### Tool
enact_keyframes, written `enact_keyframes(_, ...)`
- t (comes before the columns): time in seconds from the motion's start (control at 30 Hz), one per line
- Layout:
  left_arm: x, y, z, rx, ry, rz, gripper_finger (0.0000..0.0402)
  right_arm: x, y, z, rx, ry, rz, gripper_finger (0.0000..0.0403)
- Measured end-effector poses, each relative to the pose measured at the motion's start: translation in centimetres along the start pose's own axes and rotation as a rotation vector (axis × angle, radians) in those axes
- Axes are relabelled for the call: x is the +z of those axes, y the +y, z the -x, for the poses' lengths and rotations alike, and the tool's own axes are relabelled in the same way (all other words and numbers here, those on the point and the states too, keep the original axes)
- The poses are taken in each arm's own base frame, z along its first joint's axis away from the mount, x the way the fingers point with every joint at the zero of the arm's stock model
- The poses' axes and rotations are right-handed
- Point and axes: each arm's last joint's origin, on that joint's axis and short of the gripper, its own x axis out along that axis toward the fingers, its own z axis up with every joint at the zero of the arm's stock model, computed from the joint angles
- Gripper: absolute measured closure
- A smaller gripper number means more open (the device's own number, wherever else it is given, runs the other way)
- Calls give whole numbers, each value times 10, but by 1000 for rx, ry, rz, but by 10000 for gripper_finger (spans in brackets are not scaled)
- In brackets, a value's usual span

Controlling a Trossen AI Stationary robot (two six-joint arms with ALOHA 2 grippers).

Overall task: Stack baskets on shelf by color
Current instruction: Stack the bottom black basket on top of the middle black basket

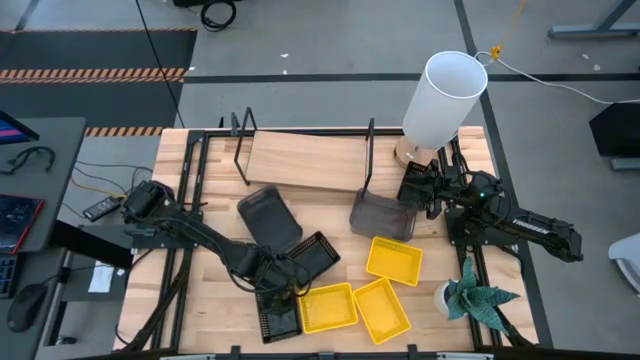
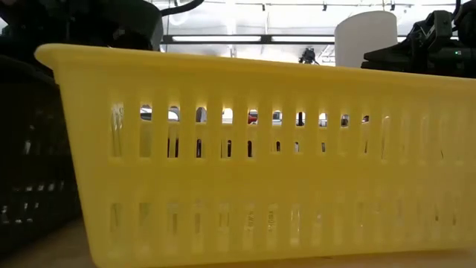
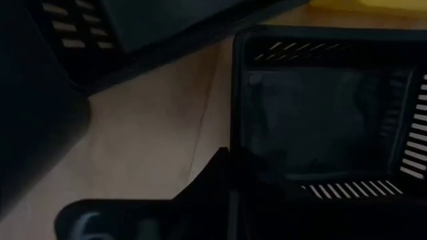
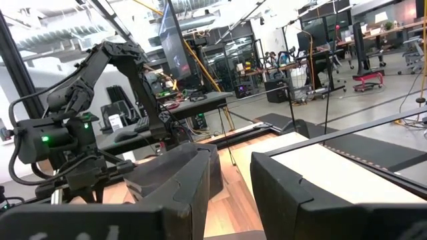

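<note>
In the high view my left gripper (image 1: 287, 283) grips the far rim of a black slatted basket (image 1: 278, 318), with a second black basket (image 1: 318, 252) just beside it. The left wrist view shows that basket's rim and inside (image 3: 320, 120) close below. Three yellow baskets (image 1: 328, 307) (image 1: 382, 308) (image 1: 394, 258) lie flat on the table's near right. One grey basket (image 1: 268, 215) lies near the shelf (image 1: 305, 160), and another (image 1: 382, 215) sits at its right wire frame. My right gripper (image 1: 410, 185) (image 4: 233, 180) waits open and empty by the far right.
A tall white cylinder (image 1: 445, 95) stands at the far right corner beside my right arm. A small potted plant (image 1: 475, 300) sits at the near right edge. A yellow basket (image 2: 260, 164) fills the low view, with a black one (image 2: 30, 164) at its left.
</note>
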Motion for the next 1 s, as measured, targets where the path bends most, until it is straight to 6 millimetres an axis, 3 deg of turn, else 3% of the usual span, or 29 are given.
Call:
enact_keyframes(0.3,3,-5,36,-43,45,-61,387,0,0,0,0,0,0,288)
enact_keyframes(0.6,24,0,86,0,40,-165,387,0,0,0,-1,1,0,288)
enact_keyframes(0.83,54,14,129,101,-137,-373,388,0,0,0,0,0,0,288)
enact_keyframes(1.0,73,30,149,290,-257,-547,388,0,0,0,0,0,0,288)
